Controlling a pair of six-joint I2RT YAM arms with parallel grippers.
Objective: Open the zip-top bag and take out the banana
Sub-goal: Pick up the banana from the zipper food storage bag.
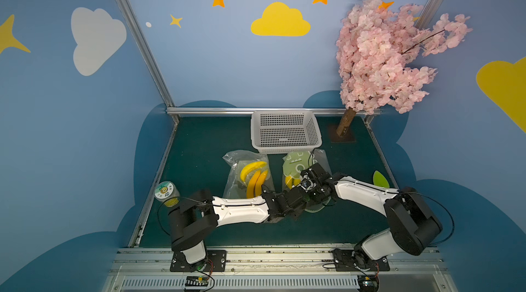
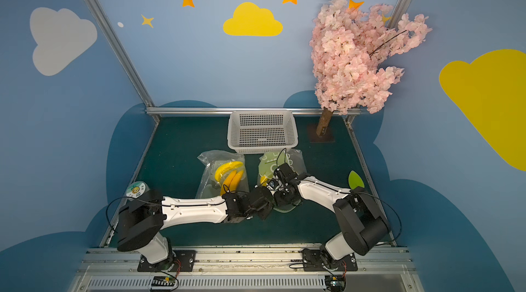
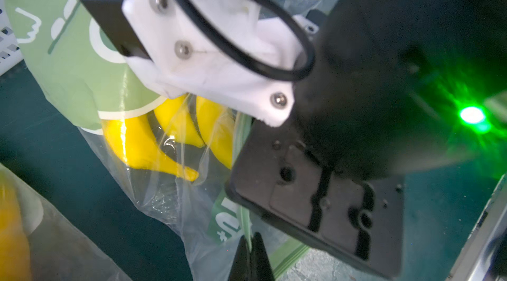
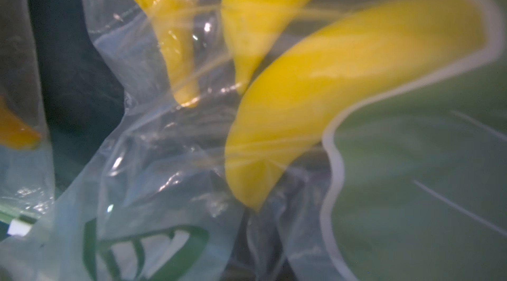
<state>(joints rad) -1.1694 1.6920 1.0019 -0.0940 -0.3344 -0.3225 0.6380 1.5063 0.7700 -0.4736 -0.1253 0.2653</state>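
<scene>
The jaws of the left gripper [image 3: 250, 246] are fully closed, and between the tips I see a thin edge of the zip-top bag [image 3: 164, 200], close to its green zip strip [image 3: 290, 259]. The jaws of the right gripper [image 1: 305, 188] are closed as well, but its tips are hidden in every view, so I cannot tell if they have the film or nothing. Both grippers meet over the near end of the bag, almost touching each other.

The banana [image 4: 356, 74] is inside the bag, a yellow bunch behind the clear film, partly under the green print [image 3: 68, 60]. The bag lies on the tabletop [image 1: 205, 148], its far end just beside the white basket [image 1: 286, 113]. A second bag [image 1: 247, 173] with bananas lies near, on the left.

I judge that the opening step is in hand and the zip is probably not yet parted. Several things can go wrong. The film is thin and smooth, so it may slip out of the left jaws when the pull begins. If one pair of jaws pinches both walls together, pulling will only drag the whole bag, maybe against the basket or the second bag. The two wrists are very crowded, and the loose cable [image 3: 282, 76] on the right wrist can catch.
</scene>
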